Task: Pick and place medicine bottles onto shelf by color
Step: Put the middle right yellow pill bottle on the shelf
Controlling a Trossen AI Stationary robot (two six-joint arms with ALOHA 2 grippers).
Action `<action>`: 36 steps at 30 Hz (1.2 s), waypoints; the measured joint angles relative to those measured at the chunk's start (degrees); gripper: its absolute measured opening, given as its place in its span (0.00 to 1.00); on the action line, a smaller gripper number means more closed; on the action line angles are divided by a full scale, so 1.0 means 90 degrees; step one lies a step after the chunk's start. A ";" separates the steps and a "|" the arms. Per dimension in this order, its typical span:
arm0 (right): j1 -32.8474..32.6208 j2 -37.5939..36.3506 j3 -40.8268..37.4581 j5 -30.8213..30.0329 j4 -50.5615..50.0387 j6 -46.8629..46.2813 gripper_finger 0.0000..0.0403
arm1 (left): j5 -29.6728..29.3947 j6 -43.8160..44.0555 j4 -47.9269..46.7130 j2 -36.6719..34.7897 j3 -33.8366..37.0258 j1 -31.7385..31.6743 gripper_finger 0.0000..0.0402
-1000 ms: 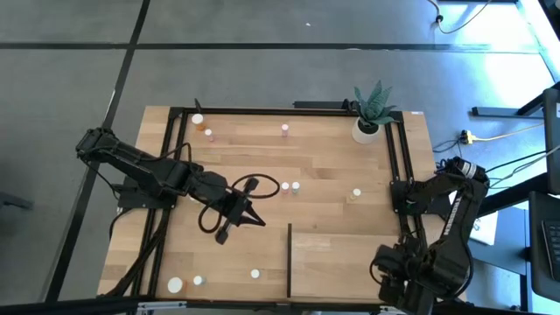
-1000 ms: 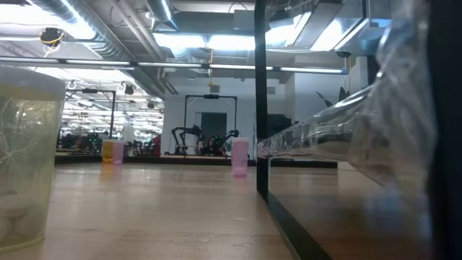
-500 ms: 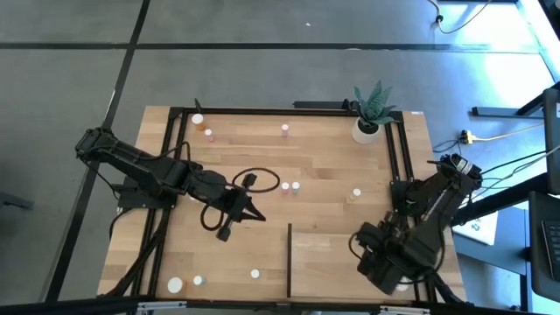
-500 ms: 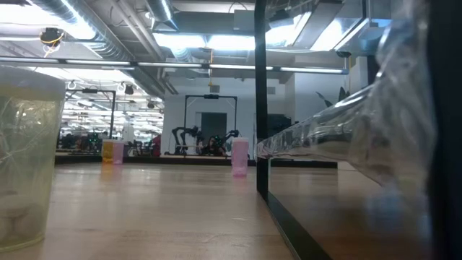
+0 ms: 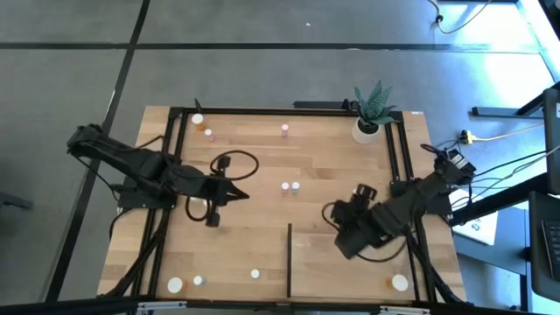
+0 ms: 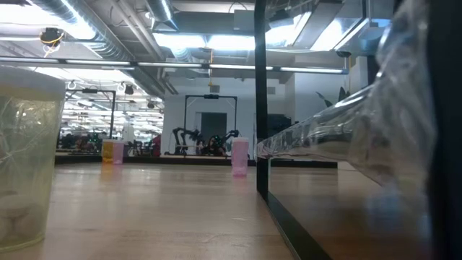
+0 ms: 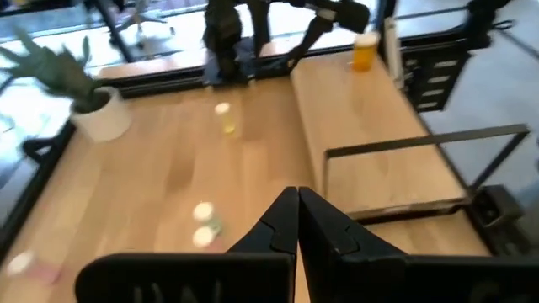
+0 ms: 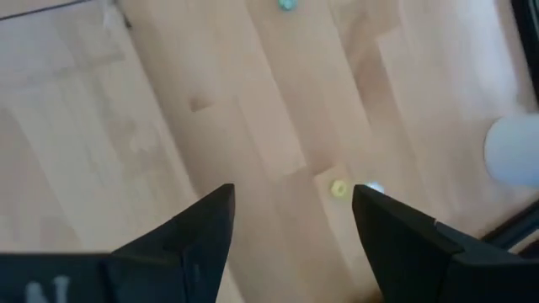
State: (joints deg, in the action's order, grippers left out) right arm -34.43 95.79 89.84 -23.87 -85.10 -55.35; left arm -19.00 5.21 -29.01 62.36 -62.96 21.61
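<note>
A light plank tabletop on a grey workshop floor carries a black frame, two dark arms and a scatter of tiny medicine bottles. The shelf, a light-wood panel with a thin dark upright edge, fills the near right corner, and its far edge lies partly under the right gripper. That gripper's fingers stand apart with nothing between them, and its wrist view looks down on bare planks and what seems to be a small yellowish bottle, though the view is too blurred to be sure. The left gripper hangs over the table's left half, well apart from the shelf, with its fingers pressed together and empty. Just ahead of its tip stands a pair of bottles, midway between the two grippers. A potted plant sits in the far right corner. One white-capped bottle rests on the shelf, nearer the near edge than the right gripper. More bottles stand along the near edge, with others in the far left corner.
</note>
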 joint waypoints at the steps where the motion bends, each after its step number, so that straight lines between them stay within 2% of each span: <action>1: 0.0146 0.0000 0.0000 0.0084 0.0076 0.0228 0.60 | -0.0102 0.0064 -0.0133 -0.0044 0.0000 -0.0024 0.00; 5: 0.0714 0.0000 0.0000 0.0559 0.0542 0.1288 0.60 | -0.0190 0.0080 -0.0479 -0.0111 -0.0008 -0.0294 0.00; 8: 0.1117 0.0000 0.0000 0.1066 0.0746 0.2044 0.60 | -0.0151 0.0094 -0.1119 -0.0046 -0.0298 -0.0597 0.00; 12: 0.1530 0.0001 0.0002 0.1161 0.0441 0.2464 0.59 | -0.0135 0.0091 -0.1843 0.0179 -0.0651 -0.0917 0.00; 17: 0.1957 -0.0193 -0.0164 0.1190 0.0058 0.2145 0.56 | -0.0114 -0.0001 -0.1938 0.0377 -0.0721 -0.1147 0.00; 26: 0.2632 -0.0903 -0.1141 0.1841 0.0198 0.1024 0.53 | 0.0352 -0.0143 -0.2061 0.0759 -0.0721 -0.1329 0.00; 36: 0.3246 -0.1134 -0.2365 0.2126 0.0726 0.0852 0.53 | 0.0411 -0.0097 -0.2010 0.0788 -0.0721 -0.1323 0.00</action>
State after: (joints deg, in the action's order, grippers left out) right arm -5.22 85.58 68.56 -4.73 -78.57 -47.68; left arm -15.30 4.34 -47.10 69.45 -69.45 9.71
